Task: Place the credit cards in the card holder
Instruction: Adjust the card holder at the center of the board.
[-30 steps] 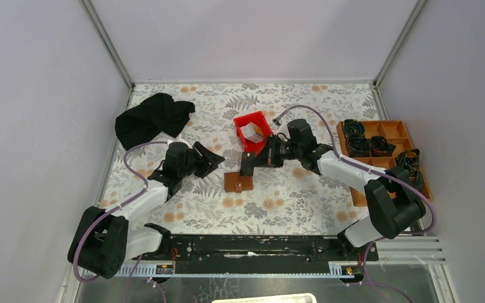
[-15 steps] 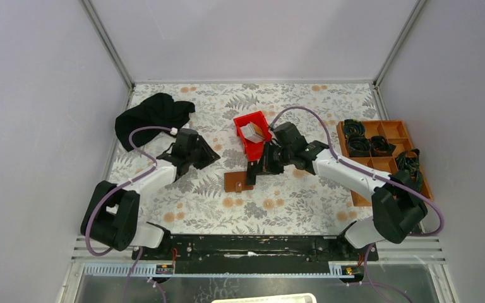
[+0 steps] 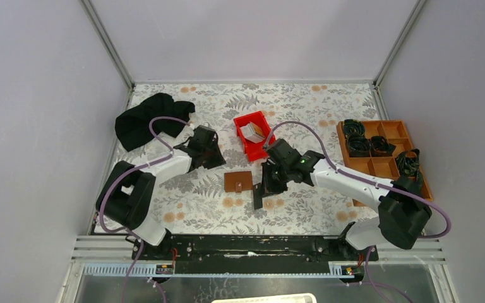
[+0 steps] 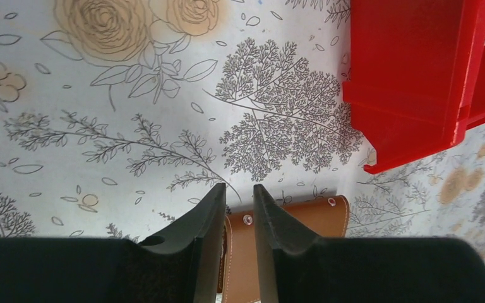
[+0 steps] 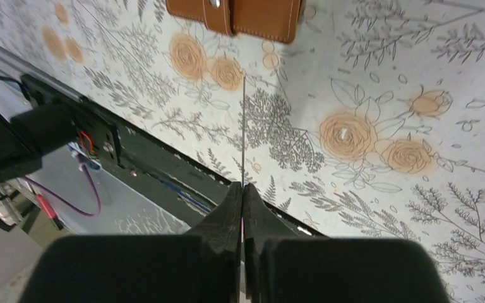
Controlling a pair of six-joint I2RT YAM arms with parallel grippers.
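Note:
The brown card holder [image 3: 238,181] lies shut on the floral table top. It also shows in the right wrist view [image 5: 233,12] and behind my left fingers [image 4: 290,214]. My right gripper [image 3: 264,187] is just right of and nearer than the holder, shut on a thin dark credit card [image 3: 256,202]. The right wrist view [image 5: 242,187] shows that card [image 5: 243,126] edge-on, sticking out toward the holder. My left gripper [image 3: 216,158] hovers left of and beyond the holder. Its jaws [image 4: 240,189] stand a narrow gap apart and hold nothing. More cards [image 3: 251,131] lie in the red bin.
The red bin [image 3: 245,140] stands just beyond the holder and shows close at the upper right of the left wrist view [image 4: 410,76]. A black cloth [image 3: 151,117] lies at the far left. An orange compartment tray [image 3: 391,165] holding black items stands at the right. The black rail [image 5: 139,158] runs along the near edge.
My right gripper has moved from beside the red bin toward the near side, carrying the card past the holder. My left arm has lowered and turned its gripper, nearly in place.

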